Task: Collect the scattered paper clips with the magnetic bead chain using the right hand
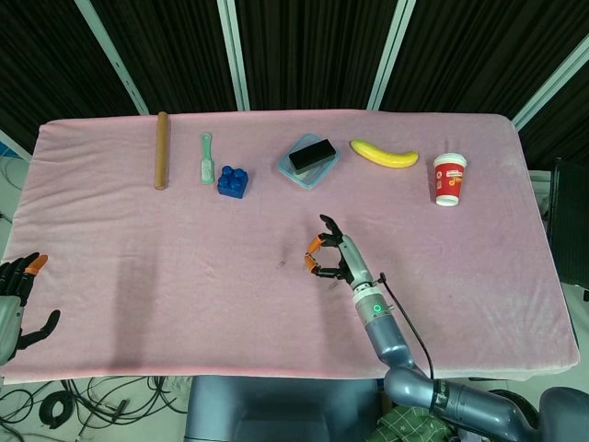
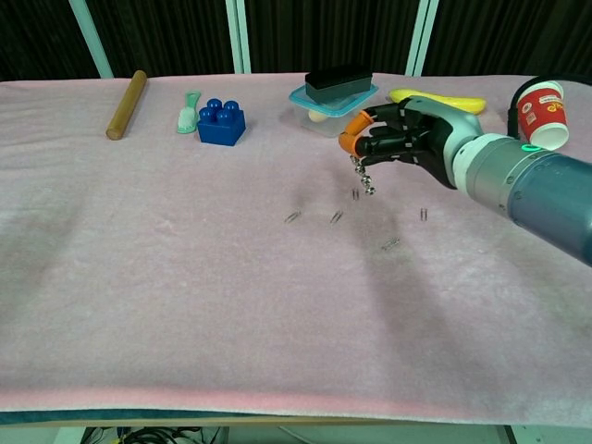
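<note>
While the right hand (image 2: 400, 139) is raised above the middle of the pink table cover (image 2: 185, 277), a short bead chain (image 2: 362, 178) is pinched between its orange-tipped thumb and fingertips (image 2: 352, 141), the other fingers being held out away from it. The chain is seen hanging down from the fingertips, its lower end just above one paper clip (image 2: 355, 194) in the chest view; whether it touches that clip cannot be told. Four more paper clips are scattered on the cover nearby: one (image 2: 337, 217) just left of and below the chain, one (image 2: 292, 217) further left, one (image 2: 424, 215) to the right under the forearm, and one (image 2: 390, 245) nearer the front edge.

Along the far edge, a clear box (image 2: 331, 104) with a black block on top is placed directly behind the hand, a banana (image 2: 444, 102) and a red paper cup (image 2: 541, 113) to its right, and a blue toy brick (image 2: 220, 122), a green brush (image 2: 189, 111) and a wooden rod (image 2: 126, 92) to its left.

At the lower left corner of the head view, the left hand (image 1: 20, 296) is held off the table with its fingers spread and nothing in it.
</note>
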`<action>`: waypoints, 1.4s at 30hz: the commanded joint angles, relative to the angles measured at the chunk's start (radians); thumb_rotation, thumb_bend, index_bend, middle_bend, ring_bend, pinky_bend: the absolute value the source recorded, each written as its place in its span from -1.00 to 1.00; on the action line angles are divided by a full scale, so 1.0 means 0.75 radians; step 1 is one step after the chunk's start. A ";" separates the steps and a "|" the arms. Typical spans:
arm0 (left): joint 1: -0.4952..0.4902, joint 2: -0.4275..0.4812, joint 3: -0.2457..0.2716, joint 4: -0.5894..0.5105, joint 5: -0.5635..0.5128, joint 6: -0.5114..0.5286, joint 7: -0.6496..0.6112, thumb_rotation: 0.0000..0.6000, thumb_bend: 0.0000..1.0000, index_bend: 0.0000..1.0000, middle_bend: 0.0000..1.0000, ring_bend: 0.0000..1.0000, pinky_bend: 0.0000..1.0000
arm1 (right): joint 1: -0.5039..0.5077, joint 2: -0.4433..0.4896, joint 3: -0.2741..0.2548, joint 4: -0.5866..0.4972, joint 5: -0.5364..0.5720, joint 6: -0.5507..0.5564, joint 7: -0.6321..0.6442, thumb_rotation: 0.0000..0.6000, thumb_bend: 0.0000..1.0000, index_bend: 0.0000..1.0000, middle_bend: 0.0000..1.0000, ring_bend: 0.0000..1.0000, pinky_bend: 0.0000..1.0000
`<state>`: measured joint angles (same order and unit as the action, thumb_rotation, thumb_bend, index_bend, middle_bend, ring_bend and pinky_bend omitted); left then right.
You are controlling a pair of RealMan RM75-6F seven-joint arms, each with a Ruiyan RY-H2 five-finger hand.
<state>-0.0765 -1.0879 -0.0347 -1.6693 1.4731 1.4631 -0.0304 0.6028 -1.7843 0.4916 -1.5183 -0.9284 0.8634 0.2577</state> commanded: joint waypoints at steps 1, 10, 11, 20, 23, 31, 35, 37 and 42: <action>0.000 0.000 0.000 0.000 0.000 -0.001 -0.001 1.00 -0.31 -0.84 -0.92 -1.00 -1.00 | 0.016 -0.033 -0.015 0.039 -0.031 0.001 0.030 1.00 -0.25 0.21 -1.00 -1.00 -0.60; 0.001 0.003 0.002 0.004 0.003 0.001 -0.010 1.00 -0.31 -0.84 -0.92 -1.00 -1.00 | 0.029 -0.070 -0.061 0.130 -0.105 0.004 0.094 1.00 -0.25 0.21 -1.00 -1.00 -0.61; 0.001 0.003 0.002 0.005 0.003 0.000 -0.011 1.00 -0.31 -0.84 -0.92 -1.00 -1.00 | 0.025 -0.068 -0.068 0.132 -0.114 0.006 0.104 1.00 -0.25 0.22 -1.00 -1.00 -0.62; 0.000 0.002 0.001 0.003 0.000 -0.001 -0.001 1.00 -0.31 -0.84 -0.92 -1.00 -1.00 | -0.007 -0.052 -0.124 0.161 -0.230 0.046 0.201 1.00 -0.25 0.24 -1.00 -1.00 -0.66; 0.001 0.001 0.001 0.002 -0.001 0.001 0.002 1.00 -0.31 -0.84 -0.92 -1.00 -1.00 | -0.025 -0.035 -0.137 0.159 -0.282 0.048 0.294 1.00 -0.26 0.24 -1.00 -1.00 -0.66; 0.002 -0.003 -0.001 0.001 -0.005 0.004 0.014 1.00 -0.31 -0.84 -0.92 -1.00 -1.00 | -0.075 -0.034 -0.185 0.205 -0.404 0.125 0.464 1.00 -0.25 0.24 -1.00 -1.00 -0.66; 0.003 -0.006 -0.002 -0.001 -0.006 0.008 0.020 1.00 -0.31 -0.84 -0.93 -1.00 -1.00 | -0.078 -0.062 -0.207 0.272 -0.432 0.137 0.528 1.00 -0.26 0.25 -1.00 -1.00 -0.66; 0.004 -0.007 -0.003 -0.001 -0.006 0.010 0.022 1.00 -0.31 -0.84 -0.93 -1.00 -1.00 | -0.075 -0.077 -0.214 0.300 -0.439 0.137 0.553 1.00 -0.25 0.25 -1.00 -1.00 -0.66; 0.003 -0.007 -0.004 -0.001 -0.010 0.007 0.024 1.00 -0.31 -0.84 -0.93 -1.00 -1.00 | -0.069 -0.100 -0.231 0.354 -0.447 0.133 0.575 1.00 -0.25 0.26 -1.00 -1.00 -0.66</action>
<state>-0.0741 -1.0932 -0.0375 -1.6704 1.4655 1.4680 -0.0126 0.5496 -1.8551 0.3215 -1.2582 -1.2623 0.9647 0.6865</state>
